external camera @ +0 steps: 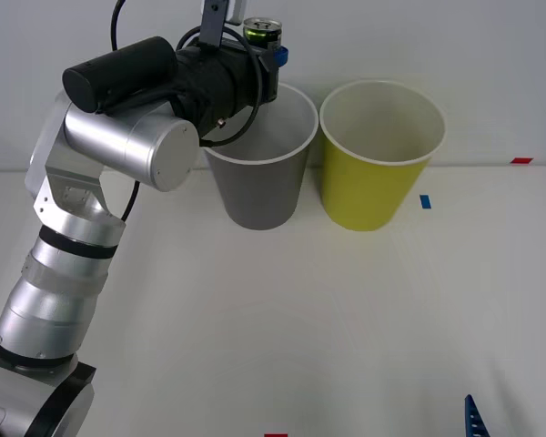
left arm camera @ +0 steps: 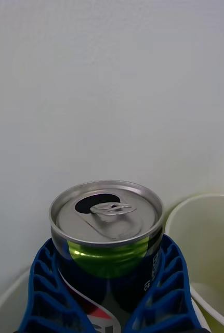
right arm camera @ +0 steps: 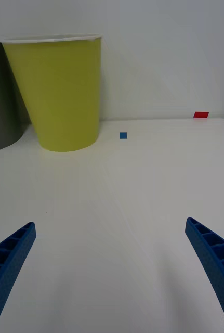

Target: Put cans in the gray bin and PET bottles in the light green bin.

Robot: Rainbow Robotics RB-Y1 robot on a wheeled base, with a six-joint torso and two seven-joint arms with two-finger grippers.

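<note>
my left gripper (external camera: 266,47) clamps the can (external camera: 262,33) above the gray bin's (external camera: 259,187) opening; released here, it should drop in. my right gripper (right arm camera: 112,270) waits spread wide over the table (external camera: 282,319).

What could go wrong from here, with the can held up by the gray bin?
1. The left claw holds the can over the gray bin's opening, but if it drifts before release it might clip the rim or fall behind.
2. The light green bin stands right beside it; a sideways drift could drop the can there.
3. The can's top is already open, so leftover liquid might spill.
</note>
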